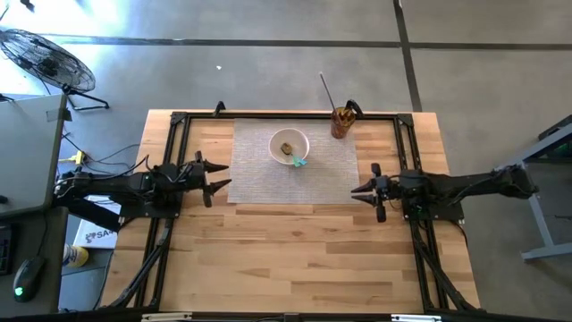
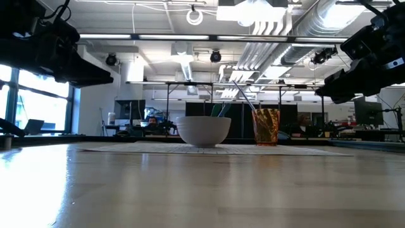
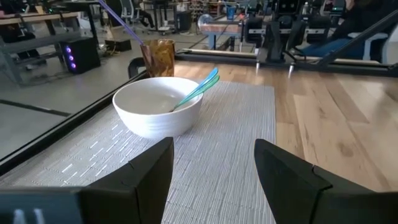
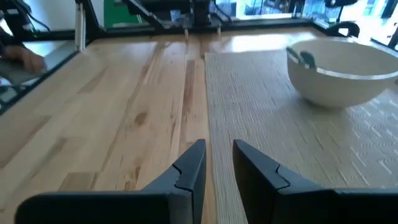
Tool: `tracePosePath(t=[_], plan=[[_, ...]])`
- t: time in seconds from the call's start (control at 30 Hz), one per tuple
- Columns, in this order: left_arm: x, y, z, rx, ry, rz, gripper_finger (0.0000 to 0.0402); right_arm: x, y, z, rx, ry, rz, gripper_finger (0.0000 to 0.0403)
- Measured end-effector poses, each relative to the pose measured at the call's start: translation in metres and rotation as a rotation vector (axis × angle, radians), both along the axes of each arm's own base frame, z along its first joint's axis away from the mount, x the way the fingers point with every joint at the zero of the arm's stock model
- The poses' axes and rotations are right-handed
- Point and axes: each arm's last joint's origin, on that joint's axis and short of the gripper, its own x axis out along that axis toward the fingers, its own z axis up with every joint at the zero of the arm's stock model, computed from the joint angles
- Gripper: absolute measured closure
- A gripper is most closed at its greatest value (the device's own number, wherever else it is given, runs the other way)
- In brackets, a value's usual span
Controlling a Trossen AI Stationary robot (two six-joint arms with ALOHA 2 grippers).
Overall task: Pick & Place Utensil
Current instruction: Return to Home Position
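A white bowl (image 1: 290, 146) stands on a grey woven placemat (image 1: 259, 179) at the table's far middle. A teal-handled utensil (image 3: 198, 89) leans on the bowl's rim, its handle sticking out over the edge (image 1: 299, 162). An amber cup (image 1: 341, 122) holding a thin straw stands at the mat's far right corner. My left gripper (image 1: 219, 175) hovers open at the mat's left edge, pointing at the bowl (image 3: 158, 106). My right gripper (image 1: 365, 190) hovers at the mat's right edge, its fingers (image 4: 217, 163) apart by a narrow gap, holding nothing.
A black metal frame (image 1: 179, 125) runs around the table's far and side edges. Bare wooden tabletop (image 1: 295, 259) lies on the near side of the mat. A fan (image 1: 45, 58) and a desk stand on the floor off the table's left.
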Motion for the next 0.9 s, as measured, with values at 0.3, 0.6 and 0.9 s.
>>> tracePosePath(t=[0.3, 0.6, 0.9], plan=[[0.0, 0.0, -0.0002, 0.0, 0.0, 0.001, 0.0181, -0.002, 0.0, 0.0051, 0.0, -0.054, 0.0, 0.0329], [0.0, 0.0, -0.0003, -0.001, -0.001, 0.001, 0.0181, -0.0019, 0.0, 0.0049, 0.0, -0.052, 0.0, 0.0329], [0.0, 0.0, -0.0004, -0.001, -0.001, 0.001, 0.0181, -0.0019, 0.0, 0.0048, 0.0, -0.051, 0.0, 0.0329]])
